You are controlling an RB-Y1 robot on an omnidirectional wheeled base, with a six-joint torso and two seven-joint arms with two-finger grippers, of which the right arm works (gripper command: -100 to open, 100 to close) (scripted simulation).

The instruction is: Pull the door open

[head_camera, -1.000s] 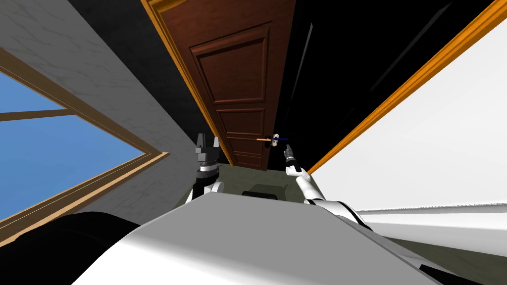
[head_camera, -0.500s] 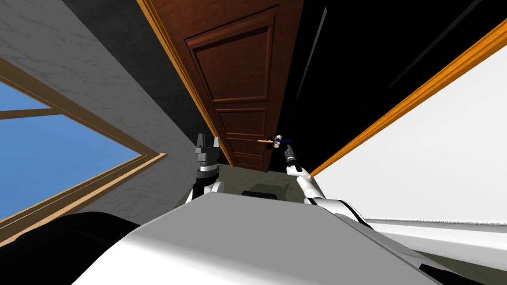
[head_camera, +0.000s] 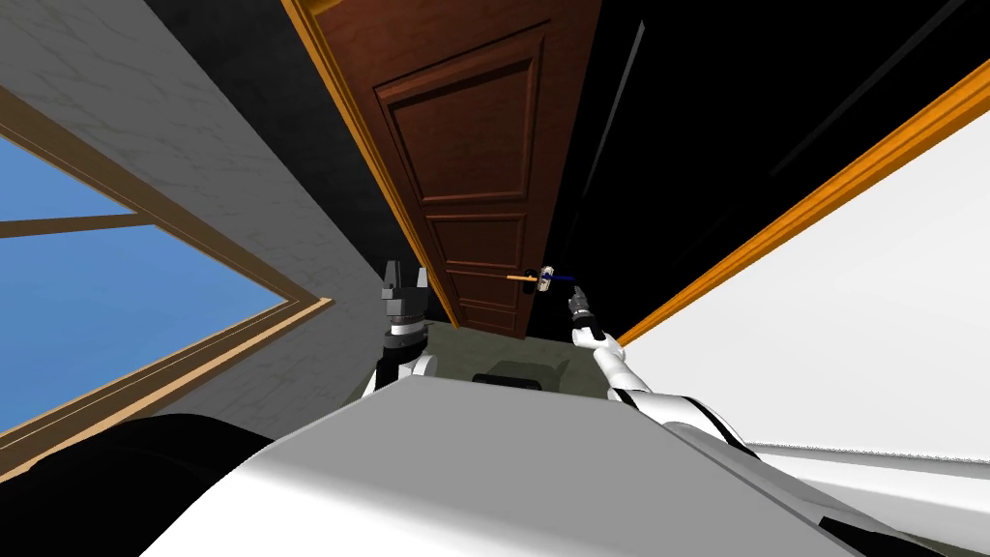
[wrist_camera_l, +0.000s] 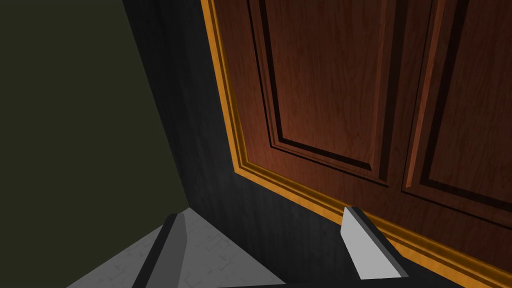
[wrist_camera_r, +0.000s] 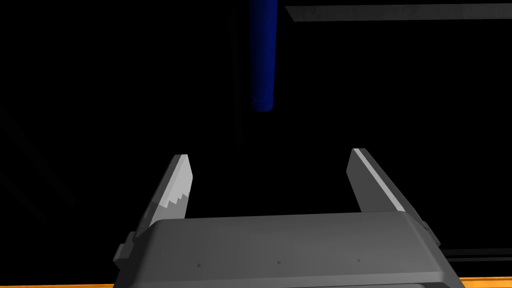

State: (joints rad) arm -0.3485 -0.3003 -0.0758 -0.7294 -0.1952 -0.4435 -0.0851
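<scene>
Door [head_camera: 474,164], dark brown wood with raised panels, stands at 12 o'clock in the head view, hinged on an orange door frame [head_camera: 358,126] along its 9 o'clock side. Its free edge at 3 o'clock stands well apart from the orange trim [head_camera: 802,203] of the white wall [head_camera: 851,319], and a black area [head_camera: 696,126] lies between them. Low on that free edge sits a pale handle plate [head_camera: 545,278]. An orange lever [head_camera: 520,278] sticks out from it toward 9 o'clock across the door's face, and a blue lever [head_camera: 561,278] points toward 3 o'clock into the black area. The right gripper [head_camera: 578,293] is raised at about 1 o'clock, just beside the blue lever's tip and at 5 o'clock from it. In the right wrist view the right gripper [wrist_camera_r: 270,157] has its fingers [wrist_camera_r: 175,190] spread wide with nothing between them; the blue lever [wrist_camera_r: 263,55] hangs ahead of the gap, roughly centred on it, apart from both blades. The left gripper [head_camera: 405,280] is held upright at 11 o'clock, near the foot of the door frame. Its fingers [wrist_camera_l: 367,245] are likewise apart and hold nothing, aimed at the door frame [wrist_camera_l: 235,150] and the door's [wrist_camera_l: 340,85] lower panels. A grey wall [head_camera: 174,126] with a blue window [head_camera: 97,290] runs off toward 9 o'clock, and dark olive floor [head_camera: 483,343] shows below the door
</scene>
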